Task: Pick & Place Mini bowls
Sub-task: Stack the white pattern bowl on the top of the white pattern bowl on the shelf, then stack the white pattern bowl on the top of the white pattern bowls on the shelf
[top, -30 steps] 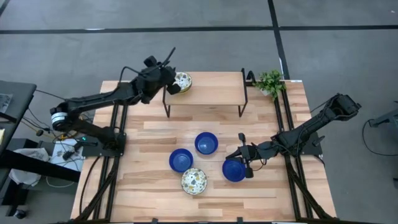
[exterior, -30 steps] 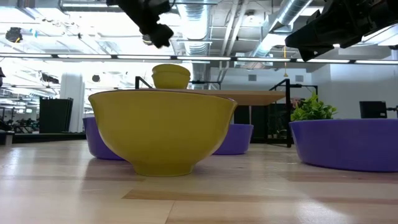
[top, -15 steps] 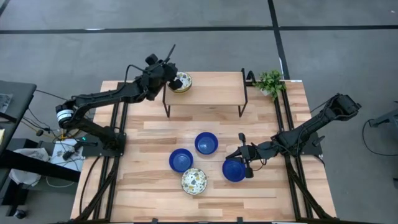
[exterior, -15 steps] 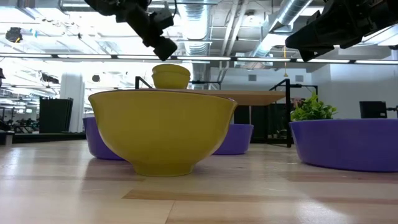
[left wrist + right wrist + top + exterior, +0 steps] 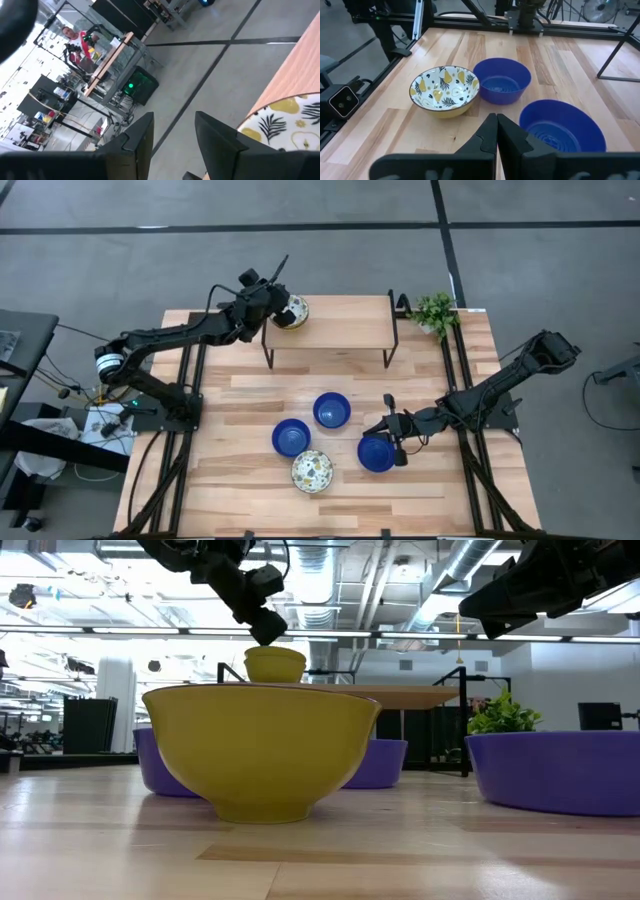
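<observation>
A stack of two patterned mini bowls (image 5: 293, 311) sits on the left end of a low wooden shelf (image 5: 340, 322); its rim also shows in the left wrist view (image 5: 285, 117). My left gripper (image 5: 172, 125) is open and hangs just left of and above that stack (image 5: 275, 665). On the table stand three blue bowls (image 5: 331, 410) (image 5: 291, 437) (image 5: 376, 453) and a third patterned bowl (image 5: 312, 471). My right gripper (image 5: 496, 120) is shut and hovers beside the rightmost blue bowl (image 5: 392, 430). Only these six bowls show.
A small potted plant (image 5: 435, 311) stands at the far right corner. The shelf's black legs (image 5: 391, 340) rise from the table's far half. Bare wood lies on the table's left half (image 5: 220, 430) and along its near edge.
My left gripper has come down and moved a little toward the right, closing in on the patterned bowls on the shelf. The bowls have stayed where they were.
</observation>
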